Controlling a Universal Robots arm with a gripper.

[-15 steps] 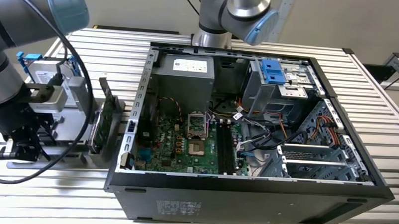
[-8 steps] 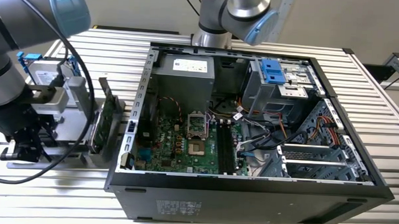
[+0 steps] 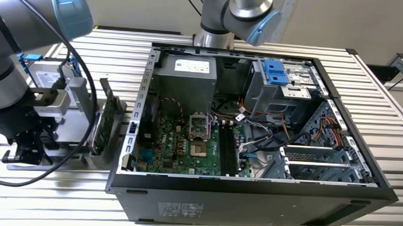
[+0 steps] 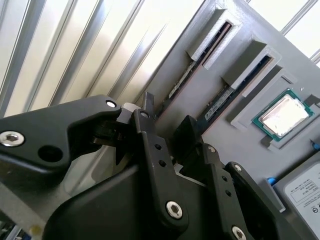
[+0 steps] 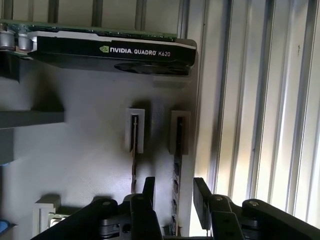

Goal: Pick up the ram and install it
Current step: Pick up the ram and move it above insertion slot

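Two ram sticks stand on edge in slots of a grey holder plate point(image 5: 75, 150). In the first wrist view one ram stick point(image 5: 177, 160) lines up with the gap between my fingers, and the other ram stick point(image 5: 134, 150) lies just outside one fingertip point(image 5: 148, 192). The second wrist view shows the same pair as dark edges, ram point(image 4: 200, 67) and ram point(image 4: 240, 85). My gripper point(image 5: 175, 194) point(image 4: 167, 120) is open and holds nothing, hovering over the holder. In the exterior view the gripper point(image 3: 27, 149) hangs low at the left, beside the open computer case point(image 3: 130, 140).
A graphics card point(image 5: 110, 47) point(image 3: 104, 117) stands upright on the holder. A processor chip point(image 4: 282, 115) and a silver hard drive point(image 4: 300, 190) point(image 3: 48, 77) sit nearby. Inside the case, the motherboard's memory slots point(image 3: 226, 149) run beside the processor socket point(image 3: 199, 128), with loose cables to the exterior view's right.
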